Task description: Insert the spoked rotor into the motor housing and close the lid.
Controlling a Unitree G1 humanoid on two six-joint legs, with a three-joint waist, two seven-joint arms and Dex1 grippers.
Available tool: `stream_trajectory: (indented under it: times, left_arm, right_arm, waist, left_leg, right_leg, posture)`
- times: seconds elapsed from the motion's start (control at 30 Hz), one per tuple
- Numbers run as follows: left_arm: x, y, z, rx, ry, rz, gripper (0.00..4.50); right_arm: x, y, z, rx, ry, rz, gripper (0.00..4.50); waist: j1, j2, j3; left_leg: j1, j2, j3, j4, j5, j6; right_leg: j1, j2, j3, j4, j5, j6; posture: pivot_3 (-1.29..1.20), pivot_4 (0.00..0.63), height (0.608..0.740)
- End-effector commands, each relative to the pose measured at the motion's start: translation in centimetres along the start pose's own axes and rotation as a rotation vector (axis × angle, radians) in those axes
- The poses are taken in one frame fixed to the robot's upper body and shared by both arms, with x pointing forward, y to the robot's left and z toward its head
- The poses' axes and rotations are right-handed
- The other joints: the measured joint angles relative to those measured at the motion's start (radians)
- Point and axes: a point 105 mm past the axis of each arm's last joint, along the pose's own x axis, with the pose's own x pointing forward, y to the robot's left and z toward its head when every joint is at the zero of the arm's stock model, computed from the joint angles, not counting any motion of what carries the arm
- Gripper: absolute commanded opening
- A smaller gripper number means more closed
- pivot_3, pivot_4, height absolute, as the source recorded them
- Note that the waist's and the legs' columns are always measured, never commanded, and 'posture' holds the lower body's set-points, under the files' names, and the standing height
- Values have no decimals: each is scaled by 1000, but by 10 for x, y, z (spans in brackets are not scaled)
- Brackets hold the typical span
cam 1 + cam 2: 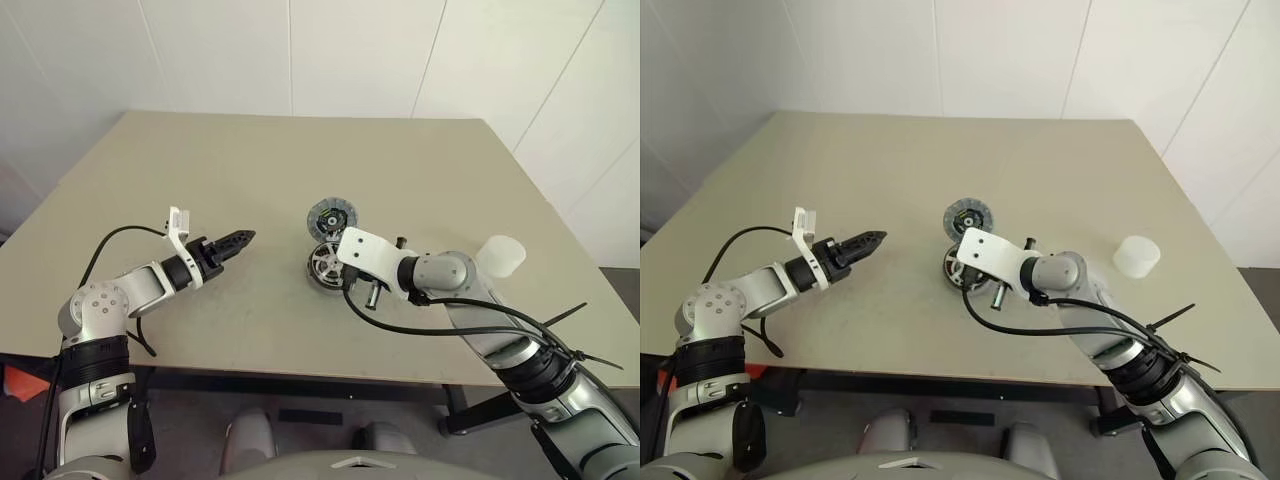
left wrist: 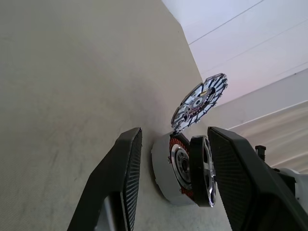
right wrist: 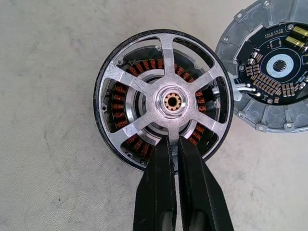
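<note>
The motor housing (image 2: 163,166) sits on the table with its copper windings (image 3: 118,113) showing. The spoked rotor (image 3: 166,101) is centred over it and, in the left wrist view, stands slightly off its face. My right gripper (image 3: 173,142) is shut on one silver spoke of the rotor. The lid (image 3: 269,72), a grey disc with a dark circuit face, is just beyond the housing; it looks tilted up (image 2: 199,101) against the housing's edge. My left gripper (image 1: 243,239) hovers open to the left of the housing, pointing at it, and holds nothing.
A translucent white cup (image 1: 1137,255) stands on the table to the right of my right arm. The beige table (image 1: 250,160) ends at a front edge just below both arms. A black cable loops along the right forearm.
</note>
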Motion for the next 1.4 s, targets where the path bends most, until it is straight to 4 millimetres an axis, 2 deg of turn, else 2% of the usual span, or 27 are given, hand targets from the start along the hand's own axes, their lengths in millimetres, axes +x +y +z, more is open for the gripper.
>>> stream_trajectory:
  times: [0.03,0.37,0.47,0.57,0.73,0.87,0.97,1.07,1.17,1.23,1.33,1.4]
  left_arm:
    - [-3,-10,9,37,-30,-28,2299]
    - [-1,-11,9,40,-29,-34,2299]
    - [-1,-11,9,40,-29,-34,2299]
    - [-1,-11,9,39,-29,-35,2299]
    - [-1,-11,8,37,-26,-38,2299]
    - [1,-11,9,38,-26,-40,2299]
    - [3,-11,9,41,-26,-44,2299]
    - [6,-13,10,51,-25,-51,2299]
    - [6,-13,12,57,-28,-50,2299]
    - [6,-12,13,59,-28,-49,2299]
    - [6,-13,12,64,-24,-51,2299]
    - [5,-13,12,71,-21,-49,2299]
  right_arm:
    - [0,-9,4,0,-10,-38,33]
    - [-1,-12,3,-9,-3,-51,33]
    - [-2,-13,4,-18,-2,-56,712]
    - [-4,-16,5,-34,-4,-71,1698]
    - [-9,-19,11,-65,-17,-80,1698]
    - [-16,-32,20,-82,-42,-133,1698]
    - [-13,-41,25,-35,-77,-167,1698]
    - [-5,-53,21,0,-80,-246,1070]
    - [0,-53,23,57,-108,-244,54]
    - [8,-43,19,130,-122,-196,22]
    - [29,-18,-12,150,-27,-122,22]
    - [35,-8,-28,135,22,-108,22]
  waist:
    - [-1,0,0]
    - [1,0,0]
    - [1,0,0]
    - [1,0,0]
    - [1,0,0]
    - [1,0,0]
    - [1,0,0]
    - [0,0,0]
    - [1,0,0]
    - [0,0,0]
    - [2,-1,-1]
    - [2,-1,0]
  left_leg:
    - [1,0,0,0,0,0]
    - [0,0,0,0,0,0]
    - [0,0,0,0,0,0]
    - [0,0,0,0,0,0]
    - [0,0,0,0,0,0]
    - [0,0,0,0,0,0]
    - [0,0,0,0,0,0]
    - [0,0,0,0,0,0]
    - [0,-1,0,0,0,0]
    - [-1,0,0,0,0,-1]
    - [-1,0,0,-1,0,0]
    - [-1,0,0,-1,0,0]
  right_leg:
    - [0,0,0,0,0,0]
    - [0,0,0,0,0,0]
    - [0,0,0,0,0,0]
    - [0,0,0,0,0,0]
    - [0,0,0,0,0,0]
    - [0,0,0,0,0,0]
    - [0,0,0,0,0,0]
    - [0,0,0,0,0,0]
    - [0,0,0,0,0,0]
    - [-1,0,0,0,0,0]
    - [-1,0,0,-1,0,0]
    - [0,0,-1,-2,0,0]
  posture:
    - [0,0,740]
    - [0,0,740]
    - [0,0,740]
    - [0,0,740]
    - [0,0,740]
    - [0,0,740]
    - [0,0,740]
    - [0,0,740]
    - [0,0,740]
    - [0,0,740]
    - [0,0,740]
    - [0,0,740]
